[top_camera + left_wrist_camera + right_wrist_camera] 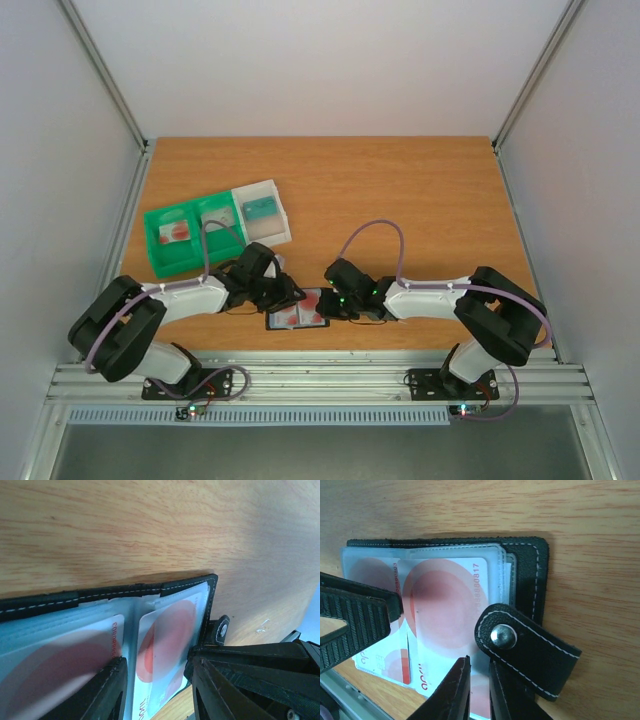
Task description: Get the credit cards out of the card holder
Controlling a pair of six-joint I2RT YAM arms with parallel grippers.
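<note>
- The flat black bifold card holder (525,555) lies open on the wooden bench (400,190), near its front edge and between both arms.
- Whitish credit cards (445,605) with red round blotches sit in its pale pockets (502,575).
- The left gripper (156,660) has its fingers moderately apart, tips on the half by the snap tab (525,652).
- The right gripper (479,667) has its fingers narrow, with a card's edge in the slit between them. I cannot tell whether they pinch it.

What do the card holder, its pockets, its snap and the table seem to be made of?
The card holder looks like black leather or imitation, matte, with pale stitching along the edge. The pockets are clear glossy plastic, probably; the cards show through. The snap seems shiny metal. The table is wood or wood-look laminate, grain visible.
</note>
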